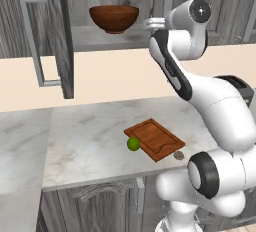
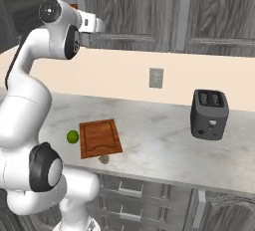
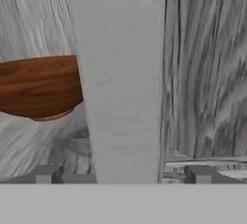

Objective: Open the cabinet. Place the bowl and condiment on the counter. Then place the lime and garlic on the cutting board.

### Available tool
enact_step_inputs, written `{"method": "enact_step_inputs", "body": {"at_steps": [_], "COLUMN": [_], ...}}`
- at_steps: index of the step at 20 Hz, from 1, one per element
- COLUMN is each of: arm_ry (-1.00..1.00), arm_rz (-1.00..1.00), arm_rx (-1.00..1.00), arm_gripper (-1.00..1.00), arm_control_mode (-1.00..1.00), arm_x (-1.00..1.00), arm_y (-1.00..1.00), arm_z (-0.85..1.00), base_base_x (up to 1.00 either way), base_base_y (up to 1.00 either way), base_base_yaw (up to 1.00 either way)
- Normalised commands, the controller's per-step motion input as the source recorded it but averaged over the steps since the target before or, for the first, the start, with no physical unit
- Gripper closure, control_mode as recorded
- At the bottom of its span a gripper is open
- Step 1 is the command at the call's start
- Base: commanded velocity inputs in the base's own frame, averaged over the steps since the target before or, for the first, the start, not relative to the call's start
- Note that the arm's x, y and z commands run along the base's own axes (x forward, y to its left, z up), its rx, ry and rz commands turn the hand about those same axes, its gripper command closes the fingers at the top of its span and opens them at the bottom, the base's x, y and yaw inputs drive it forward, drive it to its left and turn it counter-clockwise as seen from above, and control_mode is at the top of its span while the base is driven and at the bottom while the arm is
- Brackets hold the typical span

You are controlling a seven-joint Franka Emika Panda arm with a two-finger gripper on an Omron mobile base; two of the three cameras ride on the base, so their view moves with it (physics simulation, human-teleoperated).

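Observation:
The cabinet (image 1: 62, 36) has its left door swung open and its right door closed. The reddish-brown bowl (image 1: 114, 18) sits on the shelf inside and also shows at the left of the hand view (image 3: 38, 88). My gripper (image 1: 150, 24) is at the right door's silver bar handle (image 3: 120, 83). It is open (image 3: 123, 175), with one fingertip on each side of the bar and no contact visible. On the counter (image 1: 85, 146) lies the cutting board (image 1: 154, 139), with the lime (image 1: 133, 144) at its left edge and the garlic (image 1: 178, 155) off its near corner. The condiment is hidden.
A dark toaster (image 2: 209, 114) stands on the counter to the right, below a wall outlet (image 2: 156, 77). The open left door with its long handle (image 1: 35, 46) juts out over the counter's left part. Grey base cabinets (image 1: 100, 201) run beneath the slab.

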Motion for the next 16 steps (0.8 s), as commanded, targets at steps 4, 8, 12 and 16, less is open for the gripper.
{"method": "enact_step_inputs", "body": {"at_steps": [4,8,12,16], "arm_ry": [0.06,0.01,0.00,0.00], "arm_rz": [0.00,0.00,0.00,0.00], "arm_rx": [0.00,0.00,-0.04,-0.02], "arm_gripper": [-1.00,-1.00,1.00,1.00], "arm_control_mode": [-1.00,-1.00,-1.00,-1.00], "arm_x": [0.56,0.48,0.34,0.25], "arm_y": [-0.12,-0.14,-0.04,-0.02], "arm_z": [-0.08,-0.25,-0.33,-0.31], "base_base_x": [0.00,0.00,0.00,0.00], "base_base_y": [0.00,0.00,0.00,0.00], "base_base_yaw": [0.00,0.00,0.00,0.00]}}
